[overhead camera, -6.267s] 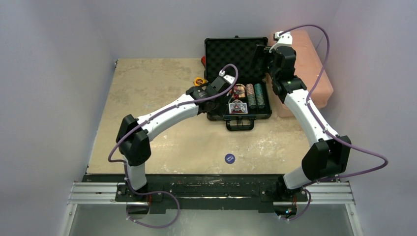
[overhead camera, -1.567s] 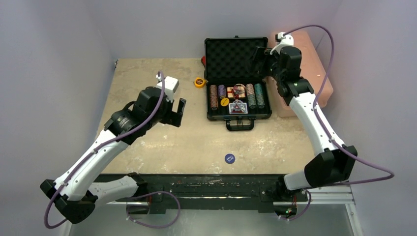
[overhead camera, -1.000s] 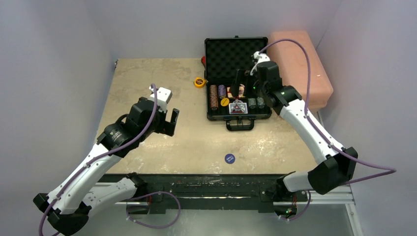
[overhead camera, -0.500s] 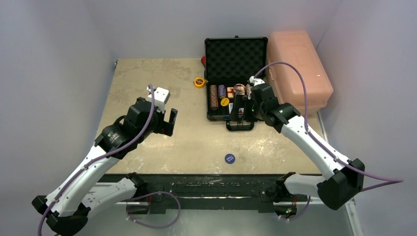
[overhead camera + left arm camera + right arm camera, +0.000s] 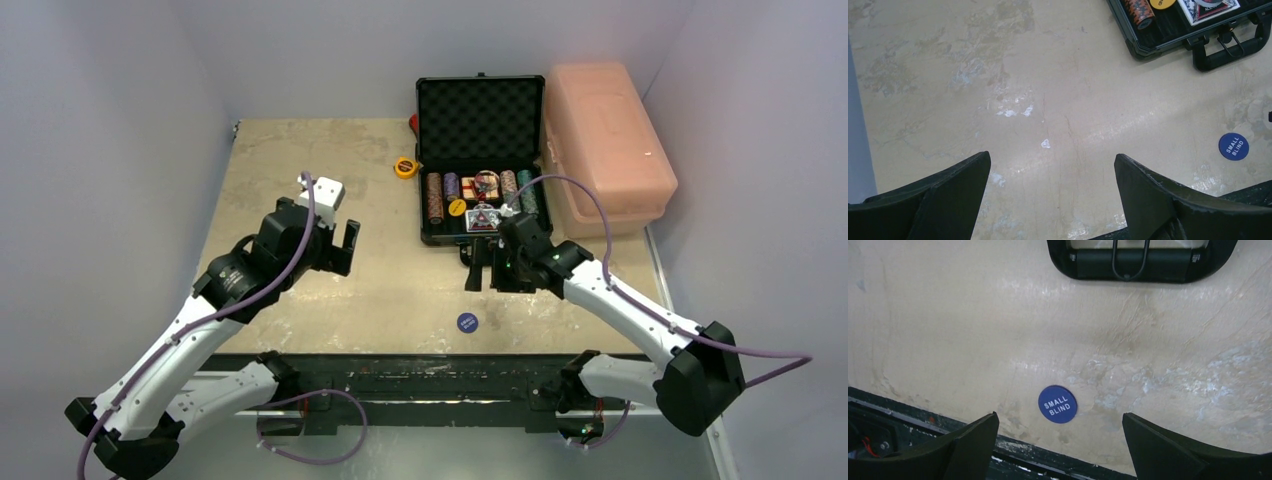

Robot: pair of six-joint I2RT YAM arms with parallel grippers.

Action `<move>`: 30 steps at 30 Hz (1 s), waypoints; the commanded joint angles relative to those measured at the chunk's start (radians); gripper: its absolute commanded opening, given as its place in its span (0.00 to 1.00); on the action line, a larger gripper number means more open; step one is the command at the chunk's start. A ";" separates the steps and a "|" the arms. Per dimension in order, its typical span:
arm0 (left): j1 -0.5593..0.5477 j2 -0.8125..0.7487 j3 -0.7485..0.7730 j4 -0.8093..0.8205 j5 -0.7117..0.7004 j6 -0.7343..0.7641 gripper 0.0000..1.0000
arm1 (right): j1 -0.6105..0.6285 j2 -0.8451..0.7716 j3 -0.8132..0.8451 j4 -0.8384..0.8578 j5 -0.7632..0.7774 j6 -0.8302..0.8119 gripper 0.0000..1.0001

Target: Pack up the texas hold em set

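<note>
Since 0.5 s earlier, the right arm had pulled back from over the briefcase [image 5: 432,232] tray toward the near edge, while the left arm showed no clear change. The right gripper [image 5: 1059,414] hung over bare tabletop [image 5: 300,180] just in front of the case handle [image 5: 1130,262]. Its fingers [image 5: 965,450] were spread wide with nothing between them. In the right wrist view the blue button [image 5: 1058,404], marked SMALL BLIND, sat in line with the gap between them. It lay flat on the tabletop near the near edge and well apart from the briefcase. The left gripper [image 5: 1052,154] was held above the left-middle tabletop, fingers likewise spread wide and holding nothing. The briefcase stood open at the far side. Its lid [image 5: 480,108] was raised toward the back wall, showing dimpled foam lining. Chip stacks [image 5: 434,197] lay on their sides in the tray. The yellow button [image 5: 457,208] rested inside the tray, just beside the orange-and-black stack. A card deck [image 5: 483,219] sat face-up at the front centre of the tray. The pink plastic box [image 5: 605,140] stood just beside the case on its right; contact could not be judged. The yellow tape measure [image 5: 405,167] lay just beside the case's left wall.
</note>
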 commanded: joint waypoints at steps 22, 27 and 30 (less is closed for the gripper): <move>0.003 0.004 -0.010 0.025 -0.007 0.026 0.93 | 0.221 0.132 -0.054 0.001 0.135 0.239 0.98; 0.005 0.003 -0.001 0.018 -0.056 0.000 0.94 | 0.247 0.200 -0.029 0.014 0.143 0.245 0.94; 0.006 0.002 0.004 0.014 -0.070 -0.010 0.99 | 0.261 0.232 -0.010 0.014 0.156 0.245 0.93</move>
